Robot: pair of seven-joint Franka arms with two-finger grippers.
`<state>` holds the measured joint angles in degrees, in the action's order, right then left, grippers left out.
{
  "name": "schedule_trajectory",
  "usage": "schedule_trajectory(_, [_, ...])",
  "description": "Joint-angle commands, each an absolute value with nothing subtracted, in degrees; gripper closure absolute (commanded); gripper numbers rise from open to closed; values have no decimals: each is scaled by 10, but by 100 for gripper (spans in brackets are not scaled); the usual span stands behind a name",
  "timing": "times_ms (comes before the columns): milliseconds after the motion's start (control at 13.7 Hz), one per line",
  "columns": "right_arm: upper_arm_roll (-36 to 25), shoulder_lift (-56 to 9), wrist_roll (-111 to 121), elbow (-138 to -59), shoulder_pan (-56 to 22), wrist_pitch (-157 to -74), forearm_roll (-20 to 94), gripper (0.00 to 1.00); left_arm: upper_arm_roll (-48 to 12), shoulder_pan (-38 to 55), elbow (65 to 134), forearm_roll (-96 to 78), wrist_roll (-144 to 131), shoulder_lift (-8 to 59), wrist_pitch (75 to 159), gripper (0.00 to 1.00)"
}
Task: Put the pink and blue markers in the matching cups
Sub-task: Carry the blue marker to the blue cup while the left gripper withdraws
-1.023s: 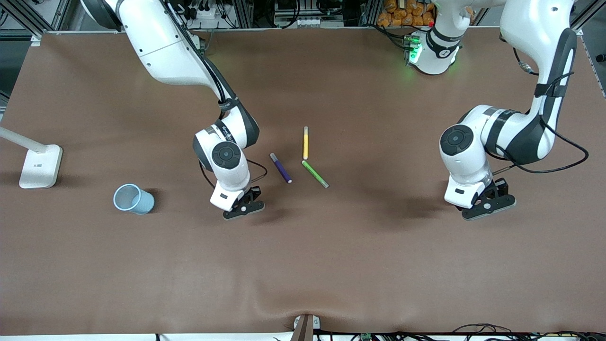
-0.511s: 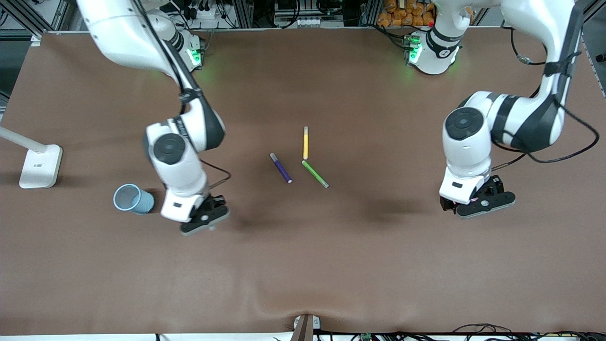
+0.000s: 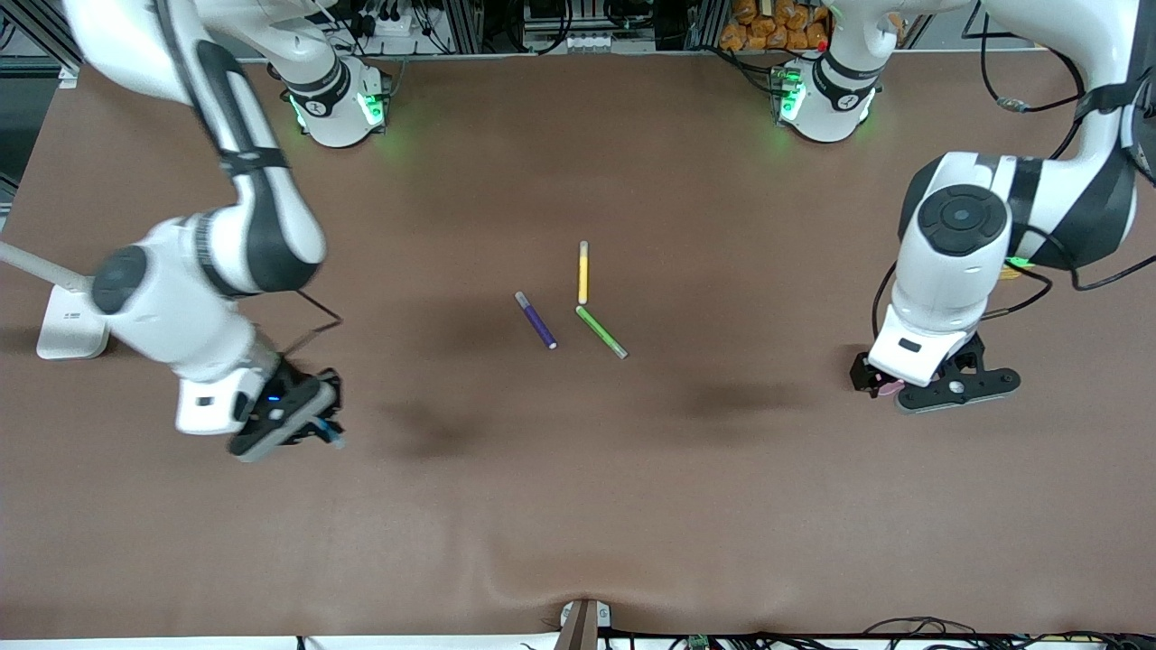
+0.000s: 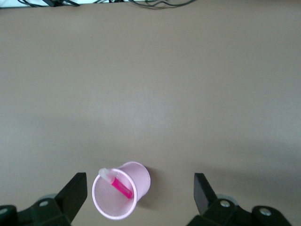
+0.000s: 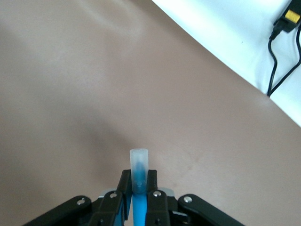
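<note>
**Right arm swings over blue cup**

Since a second ago the right gripper [image 3: 312, 424] has swung toward its own end of the table, fingers clamped on the blue marker [image 5: 138, 181]. Left gripper [image 3: 939, 386] hangs wide open above the pink cup [image 4: 123, 189], which holds the pink marker [image 4: 117, 183].

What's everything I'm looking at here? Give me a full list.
pale pink tapered cup: one, pink, upright at the left arm's end of the table
bright pink marker: one, pink, leaning inside that cup
blue marker with a clear cap: one, blue, held in the right hand
purple marker, yellow marker, green marker: one each, lying mid-table
white stand: one, white, at the right arm's end
brown table: one, brown
left hand: open, above the pink cup
right hand: shut on the blue marker, over the right arm's end
</note>
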<state>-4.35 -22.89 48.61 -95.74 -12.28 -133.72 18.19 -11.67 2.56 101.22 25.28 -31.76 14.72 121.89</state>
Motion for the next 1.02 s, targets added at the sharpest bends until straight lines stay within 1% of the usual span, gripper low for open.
schedule_trajectory(0, [-31, -202, 632, -975, -71, -1298, 265, 100, -120, 8, 989, 174, -236, 121, 1166, 0])
schedule_trajectory(146, [-32, -200, 753, -976, -40, -1264, 336, 100, -111, 4, 956, 116, -172, 116, 1110, 0])
schedule_trajectory(365, [-33, -202, 872, -976, 9, -1197, 392, 100, -105, 4, 918, 67, -142, 83, 1014, 0])
schedule_trajectory(511, [-33, -204, 941, -977, 39, -1157, 418, 100, -101, 2, 917, 27, -120, 46, 959, 0])
schedule_trajectory(731, [-33, -207, 1019, -988, 69, -1103, 457, 100, -68, 2, 920, -14, -31, -7, 887, 0])
schedule_trajectory(804, [-33, -207, 1039, -1000, 77, -1088, 474, 100, -57, 1, 924, -14, -22, -24, 876, 0])
schedule_trajectory(950, [-33, -207, 1061, -1019, 84, -1061, 500, 100, -55, 1, 921, -12, -21, -38, 866, 0])
